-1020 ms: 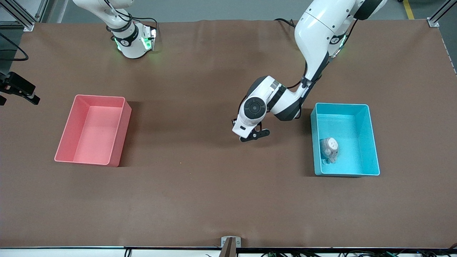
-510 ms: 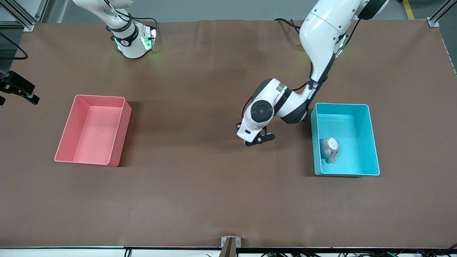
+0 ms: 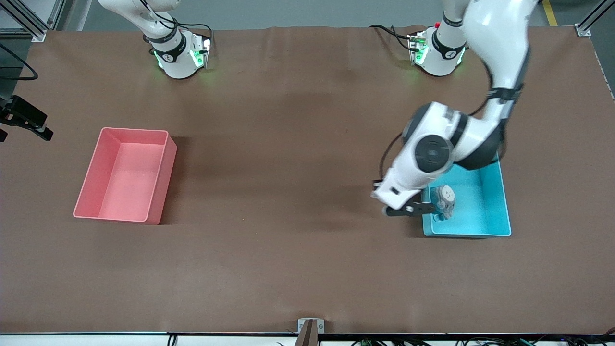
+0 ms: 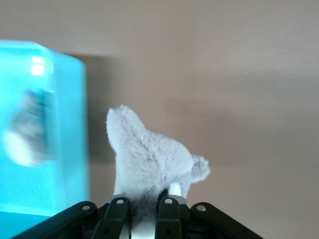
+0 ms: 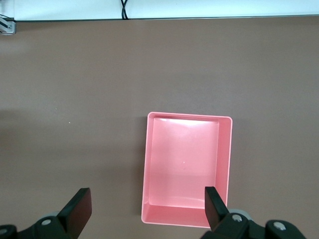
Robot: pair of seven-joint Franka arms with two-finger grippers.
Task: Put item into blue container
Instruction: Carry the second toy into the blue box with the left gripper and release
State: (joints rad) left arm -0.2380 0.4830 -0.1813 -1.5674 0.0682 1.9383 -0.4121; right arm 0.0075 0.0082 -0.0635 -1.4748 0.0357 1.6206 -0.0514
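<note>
The left gripper (image 4: 144,211) is clamped on a grey plush toy (image 4: 149,162), carried over the blue container's (image 3: 499,211) wall away from the right arm's end, likely for dropping inside, where another plush (image 3: 444,201) lies at about 8 o'clock. The left arm bends down from its base; the right gripper (image 5: 144,209), fingers spread, waits high over the pink bin (image 5: 187,167).

Grey plush (image 4: 149,162) clamped in left gripper (image 4: 144,211) beside cyan bin (image 3: 485,211) — another plush (image 3: 444,202) inside.
</note>
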